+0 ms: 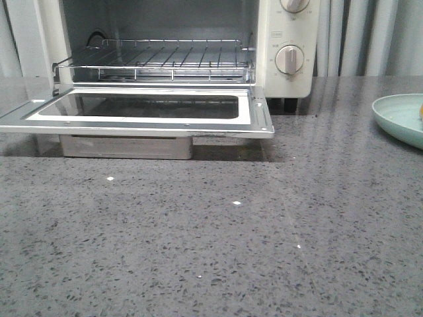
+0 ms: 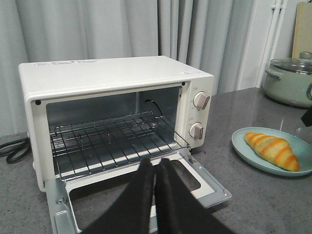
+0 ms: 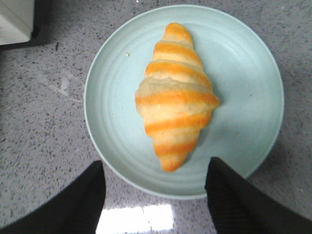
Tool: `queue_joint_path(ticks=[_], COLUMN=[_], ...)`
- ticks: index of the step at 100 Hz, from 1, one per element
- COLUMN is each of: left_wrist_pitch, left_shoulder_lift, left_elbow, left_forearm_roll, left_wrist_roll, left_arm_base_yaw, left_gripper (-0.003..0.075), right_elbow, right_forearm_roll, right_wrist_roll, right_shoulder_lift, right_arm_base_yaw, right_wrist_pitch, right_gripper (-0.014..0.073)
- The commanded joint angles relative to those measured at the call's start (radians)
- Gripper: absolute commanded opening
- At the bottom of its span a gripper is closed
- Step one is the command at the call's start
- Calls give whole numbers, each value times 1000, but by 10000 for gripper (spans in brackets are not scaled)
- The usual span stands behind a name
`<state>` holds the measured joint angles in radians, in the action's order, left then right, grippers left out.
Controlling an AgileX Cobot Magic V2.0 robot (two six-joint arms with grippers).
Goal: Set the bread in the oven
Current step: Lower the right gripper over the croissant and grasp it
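With the oven (image 2: pixel 117 117) door already down and its rack (image 1: pixel 158 59) bare, the right gripper (image 3: pixel 153 195), fingers spread wide above the bread (image 3: pixel 176 95) on the pale green plate (image 3: pixel 112 141) at the table's right, should descend centred and close gently across the roll's middle, while the left gripper (image 2: pixel 154 170) waits pinched together near the door

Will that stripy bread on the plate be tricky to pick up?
Probably a little: the bread looks glossy, so it may slip. Its tapered ends and rounded middle could let it roll on the smooth plate. It seems light for its size.

A pale green plate (image 3: pixel 107 122) sits on the speckled grey worktop (image 1: pixel 211 251), with a lidded green pot (image 2: pixel 291 80) behind it and grey curtains (image 2: pixel 122 29) beyond.
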<state>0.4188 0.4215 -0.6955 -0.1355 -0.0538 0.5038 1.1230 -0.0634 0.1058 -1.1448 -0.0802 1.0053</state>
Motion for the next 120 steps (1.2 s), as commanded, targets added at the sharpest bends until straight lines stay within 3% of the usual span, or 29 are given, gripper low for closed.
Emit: queue_joint_path(ticks=[1, 33, 69, 79, 94, 120], left_wrist_pitch=[-63, -61, -61, -61, -61, -50], left_shoulder_lift=[7, 7, 7, 7, 3, -31], left_elbow=[-29, -29, -29, -29, -29, -68], left_forearm_roll=[-2, -2, -4, -4, -4, 0], left_wrist_roll=[-1, -1, -1, -1, -1, -1], left_arm_base_yaw=[6, 6, 6, 6, 6, 6], left_gripper=[-21, -22, -21, -22, -22, -22], right_elbow=[69, 167, 171, 171, 171, 249], right_forearm_roll=[3, 71, 100, 100, 100, 100], right_wrist_roll=[-10, -10, -10, -10, -10, -54], right_shoulder_lift=[-61, -315, -428, -428, -428, -407], right_arm_base_yaw=[-1, -1, -1, -1, -1, 15], right_wrist_pitch=[-28, -28, -32, -27, -11, 146], right_gripper=[414, 414, 409, 304, -79, -67])
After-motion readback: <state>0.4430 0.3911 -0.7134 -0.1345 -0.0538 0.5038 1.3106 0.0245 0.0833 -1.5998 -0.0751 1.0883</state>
